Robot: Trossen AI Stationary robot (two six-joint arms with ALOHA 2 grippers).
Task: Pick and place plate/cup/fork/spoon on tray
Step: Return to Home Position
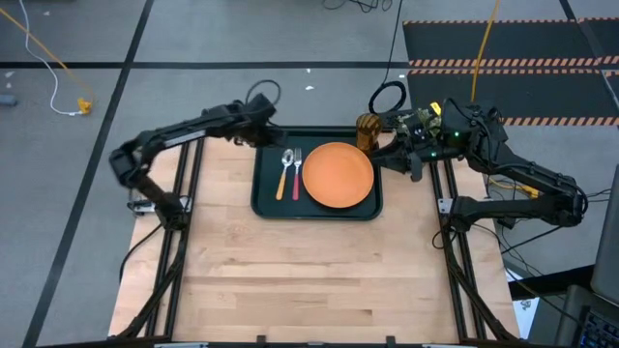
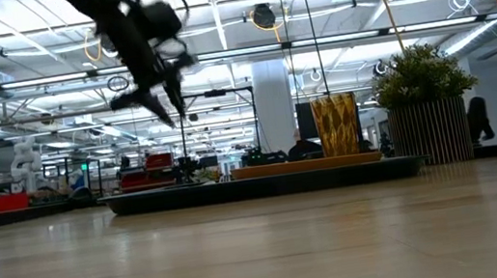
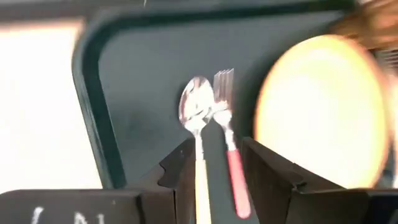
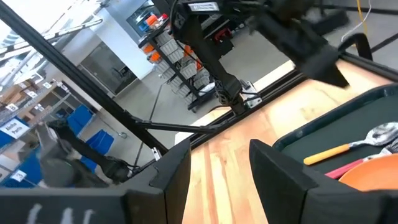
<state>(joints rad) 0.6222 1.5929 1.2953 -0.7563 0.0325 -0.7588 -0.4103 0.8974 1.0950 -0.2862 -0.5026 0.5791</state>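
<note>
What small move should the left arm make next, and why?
Probably draw the left gripper back off the tray: spoon, fork, plate and cup already sit on it, and its open fingers hold nothing. The right gripper hangs beside the tray.

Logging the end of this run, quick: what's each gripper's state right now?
Left gripper: open, empty, above the tray.
Right gripper: open, empty, at the tray's right side.

Pale wood table [image 1: 319, 280]; glossy metal spoon [image 1: 284, 174] bowl (fork [image 1: 297, 176] tines too).
</note>
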